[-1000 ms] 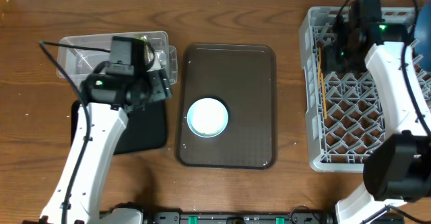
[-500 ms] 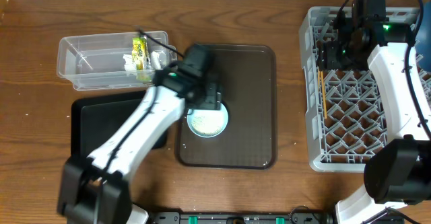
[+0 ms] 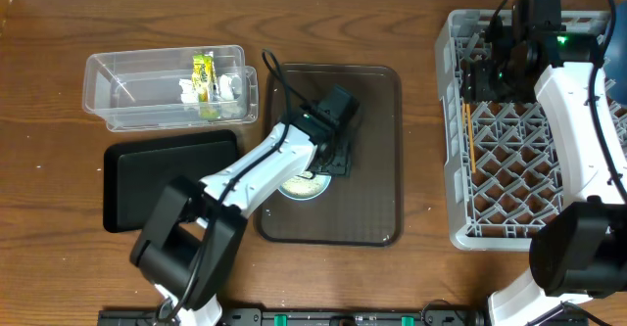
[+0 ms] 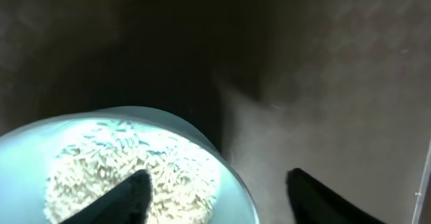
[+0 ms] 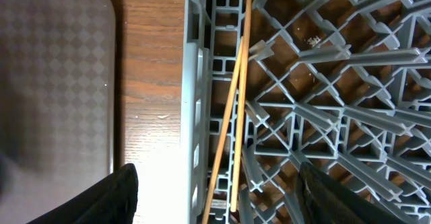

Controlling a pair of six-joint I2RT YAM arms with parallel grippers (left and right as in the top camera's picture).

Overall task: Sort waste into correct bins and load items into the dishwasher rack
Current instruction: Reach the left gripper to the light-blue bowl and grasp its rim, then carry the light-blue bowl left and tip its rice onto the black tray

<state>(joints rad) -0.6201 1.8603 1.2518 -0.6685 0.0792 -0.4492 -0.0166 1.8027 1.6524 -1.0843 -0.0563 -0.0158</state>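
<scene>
The grey dishwasher rack (image 3: 453, 120) fills the right side of the counter. It looks like stiff, light plastic, and its open lattice floor would let anything thin slip through. The right jaws hang over its upper left corner, spread wide and holding nothing.

The brown serving tray (image 3: 372, 169) lies in the middle of the counter, smooth and probably slick. To its left are the shallow black tray (image 3: 147, 179) and, behind that, the clear tub (image 3: 127, 91), which looks thin-walled and easy to shove aside.

The small white and light-blue bowl (image 4: 229, 177) stands on the serving tray, partly hidden under the left arm in the overhead view. It looks hard, glazed and breakable. It is best pinched across the rim, because the round outside gives the jaws little to bite on. The left jaws are apart and poised that way, one over the rice and one outside the rim, clamped on nothing.

Two wooden chopsticks (image 5: 236, 116) lie side by side just inside the rack's left wall. They are light and stiff, and they roll easily. Being so thin, they would need a grip across the middle of both.

In the tub, the yellow-green snack wrapper (image 3: 202, 71) and the white paper scraps (image 3: 227, 86) are nearly weightless and crush at a touch.

The rice (image 4: 101, 163) sits heaped in the bowl. The loose grains cannot be pinched and are better tipped out with the bowl.

The wrapper carries print, but it is too small to read. No other label or brand shows.
</scene>
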